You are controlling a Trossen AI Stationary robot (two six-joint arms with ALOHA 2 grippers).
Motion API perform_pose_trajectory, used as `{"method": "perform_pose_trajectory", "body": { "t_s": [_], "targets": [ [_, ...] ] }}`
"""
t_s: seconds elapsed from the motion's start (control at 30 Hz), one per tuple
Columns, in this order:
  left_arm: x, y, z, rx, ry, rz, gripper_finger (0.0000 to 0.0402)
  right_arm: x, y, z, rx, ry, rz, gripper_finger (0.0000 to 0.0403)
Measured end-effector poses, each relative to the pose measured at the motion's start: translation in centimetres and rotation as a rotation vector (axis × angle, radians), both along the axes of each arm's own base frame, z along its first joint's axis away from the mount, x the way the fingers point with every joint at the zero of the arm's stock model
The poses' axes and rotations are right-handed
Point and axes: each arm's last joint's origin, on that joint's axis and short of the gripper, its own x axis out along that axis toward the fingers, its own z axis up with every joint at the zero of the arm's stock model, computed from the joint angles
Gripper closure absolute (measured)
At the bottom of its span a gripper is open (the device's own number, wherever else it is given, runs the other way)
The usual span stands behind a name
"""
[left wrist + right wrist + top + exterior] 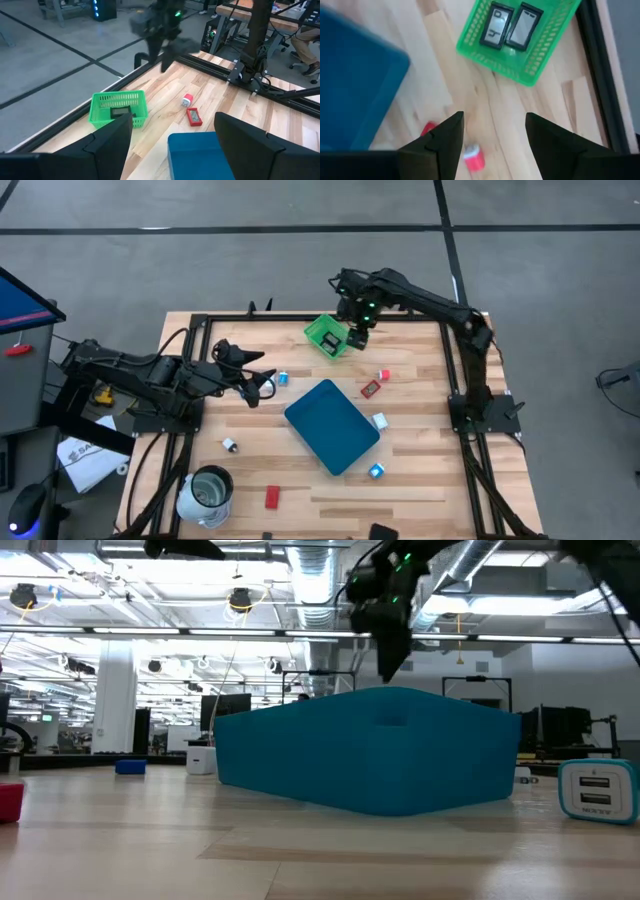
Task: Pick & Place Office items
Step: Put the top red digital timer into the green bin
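Observation:
The green mesh basket [327,336] stands near the far edge and holds two flat black rectangles [511,27]. My right gripper [495,145] hangs open in the air beside the basket, above bare wood, with a small red-and-white piece [473,158] below it. A red rectangle [370,389] lies next to the teal bin [332,425]. White-and-blue blocks [380,421] [376,471] sit at the bin's right edge, and others [283,379] [229,445] lie to its left. My left gripper [268,383] waits open, left of the bin.
The teal bin stands in the table's middle and fills the low view [370,755]. A metal cup [205,495] stands at the near left corner, with a red piece [272,497] beside it. Black frame rails [300,318] run along the table's edges.

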Motion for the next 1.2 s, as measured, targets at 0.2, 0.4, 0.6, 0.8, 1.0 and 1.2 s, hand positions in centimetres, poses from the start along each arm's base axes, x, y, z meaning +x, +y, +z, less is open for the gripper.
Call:
{"method": "perform_pose_trajectory", "body": {
  "t_s": [0.2,0.4,0.6,0.8,1.0,1.2],
  "targets": [
    [-0.1,0.0,-0.3,0.008,0.032,-0.001,0.0124,-4.2,2.4,0.7,-0.027,-0.052,-0.057,0.0198],
    [-0.2,0.0,-0.3,0.007,0.038,0.000,0.0124,-8.3,4.2,-2.9,-0.014,-0.127,-0.151,0.0190],
    [-0.2,0.0,-0.3,0.000,0.033,0.004,0.0124,-10.6,6.5,-7.6,0.006,-0.113,0.010,0.0172],
    [-0.1,0.1,-0.3,-0.032,0.012,0.020,0.0124,-9.9,9.1,-9.6,-0.118,-0.145,0.409,0.0171],
    [-0.1,0.1,-0.3,-0.060,-0.009,0.034,0.0124,-8.2,10.8,-10.4,-0.253,-0.201,0.775,0.0172],
    [-0.1,0.1,-0.3,-0.073,-0.021,0.041,0.0124,-7.1,11.7,-12.6,-0.204,-0.134,0.866,0.0172]
  ]
}}
